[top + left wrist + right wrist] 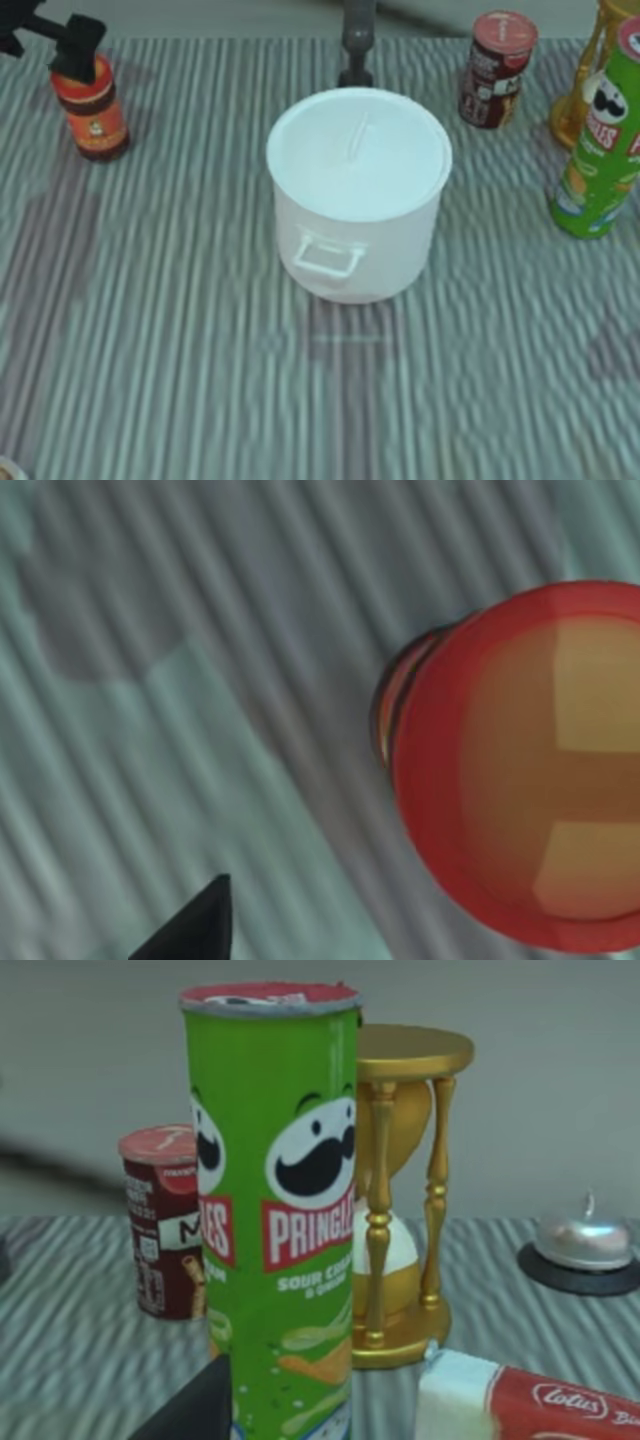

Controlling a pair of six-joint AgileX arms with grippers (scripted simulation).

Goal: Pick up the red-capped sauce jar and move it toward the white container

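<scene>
The big white container sits in the middle of the table. The little red-capped sauce jar stands far off at the back left corner, well apart from it. So the moving part is not done yet, and I think the lifting has not begun either.

The left gripper is right on top of the jar's cap. In the left wrist view the cap is very close, but I cannot tell if the fingers are squeezing it or loose. The right arm is parked near the green can.
</scene>
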